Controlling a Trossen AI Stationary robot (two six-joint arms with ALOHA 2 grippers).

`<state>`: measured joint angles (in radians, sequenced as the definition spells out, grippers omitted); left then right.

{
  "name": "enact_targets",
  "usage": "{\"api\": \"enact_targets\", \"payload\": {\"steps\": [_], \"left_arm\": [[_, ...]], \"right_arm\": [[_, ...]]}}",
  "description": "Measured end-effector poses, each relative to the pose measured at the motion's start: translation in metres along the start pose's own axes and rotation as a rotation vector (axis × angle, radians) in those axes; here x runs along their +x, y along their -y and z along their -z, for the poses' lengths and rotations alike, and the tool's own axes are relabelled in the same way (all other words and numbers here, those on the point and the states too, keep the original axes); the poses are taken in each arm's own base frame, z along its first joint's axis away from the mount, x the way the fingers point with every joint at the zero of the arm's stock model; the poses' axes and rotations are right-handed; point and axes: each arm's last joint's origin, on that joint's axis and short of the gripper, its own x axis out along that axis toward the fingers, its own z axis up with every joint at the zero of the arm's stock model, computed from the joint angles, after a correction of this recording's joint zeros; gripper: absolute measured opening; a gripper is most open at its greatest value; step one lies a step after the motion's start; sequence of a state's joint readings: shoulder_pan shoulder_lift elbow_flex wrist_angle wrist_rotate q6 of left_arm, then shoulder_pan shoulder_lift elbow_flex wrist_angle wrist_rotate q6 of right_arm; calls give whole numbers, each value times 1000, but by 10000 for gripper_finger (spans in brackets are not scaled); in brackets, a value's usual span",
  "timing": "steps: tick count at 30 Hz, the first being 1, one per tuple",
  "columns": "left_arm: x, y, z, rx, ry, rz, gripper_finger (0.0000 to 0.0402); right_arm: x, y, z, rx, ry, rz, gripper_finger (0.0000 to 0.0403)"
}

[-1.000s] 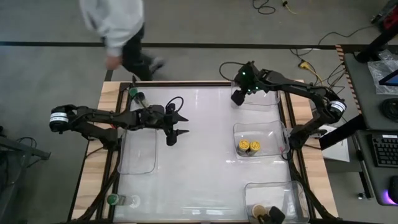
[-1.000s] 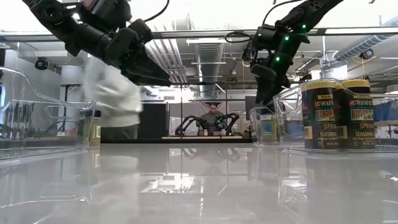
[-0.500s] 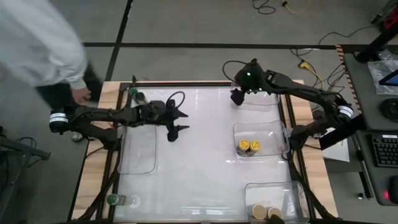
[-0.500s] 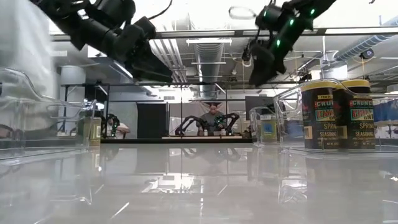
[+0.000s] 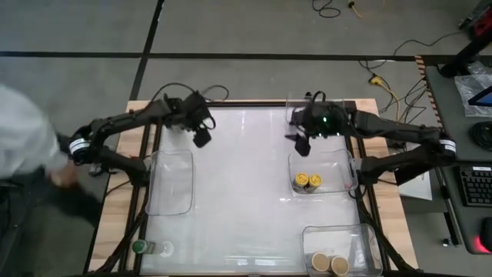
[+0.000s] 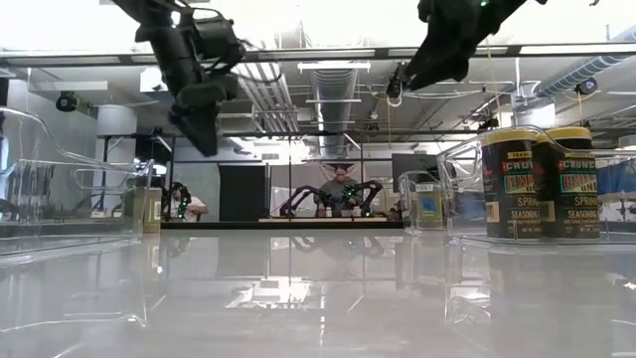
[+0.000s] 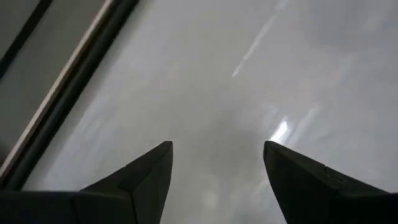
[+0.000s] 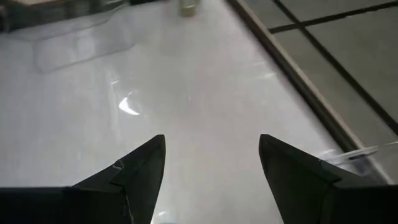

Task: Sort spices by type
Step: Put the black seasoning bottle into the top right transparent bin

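Note:
Two yellow-lidded spice jars (image 5: 307, 181) stand in the middle clear bin (image 5: 338, 163) on the right; the low view shows them (image 6: 542, 184) close up. Two tan-lidded jars (image 5: 329, 264) stand in the near right bin. A green-lidded jar (image 5: 139, 247) stands on the table's near left corner. Another small jar (image 8: 188, 6) stands by the far left corner. My left gripper (image 5: 201, 138) hangs open and empty above the far left of the table (image 7: 217, 146). My right gripper (image 5: 301, 146) hangs open and empty by the far right bin (image 8: 211, 138).
A long clear bin (image 5: 171, 183) lies along the table's left side. A further jar (image 6: 429, 209) stands in a clear bin at the far right. A person (image 5: 15, 131) stands beside the table's left edge. The white middle of the table (image 5: 238, 192) holds nothing.
My left gripper has swung from the table's middle toward the far left corner, tipping steeply downward. My right gripper has drawn back from the far edge toward the near side and risen. Both stayed open. The person has walked from the far side round to the left.

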<state>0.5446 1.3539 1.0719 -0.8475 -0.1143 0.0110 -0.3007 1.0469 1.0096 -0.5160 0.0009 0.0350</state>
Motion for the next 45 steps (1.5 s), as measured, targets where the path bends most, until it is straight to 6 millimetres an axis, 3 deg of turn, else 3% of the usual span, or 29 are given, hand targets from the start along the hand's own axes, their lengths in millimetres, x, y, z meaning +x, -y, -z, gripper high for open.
{"api": "enact_targets", "payload": {"steps": [3, 9, 18, 26, 31, 45], "left_arm": [[-2, -14, -3, -113, -103, -100, 236], [10, -39, -11, -146, -268, -232, 236], [32, -74, -17, -258, -508, -263, 236], [40, -73, -19, -47, -574, -208, 236], [39, -76, -15, 63, -644, -323, 240], [54, -72, -10, 157, -748, -273, 295]], "right_arm": [[-1, -12, 9, -27, -9, -11, 246], [1, -38, 25, -78, -36, -65, 232], [8, -78, 45, -129, 15, -216, 222], [9, -85, 49, -144, 14, -192, 248], [9, -85, 50, -144, 13, -191, 261], [10, -85, 50, -128, 9, -191, 255]]}}
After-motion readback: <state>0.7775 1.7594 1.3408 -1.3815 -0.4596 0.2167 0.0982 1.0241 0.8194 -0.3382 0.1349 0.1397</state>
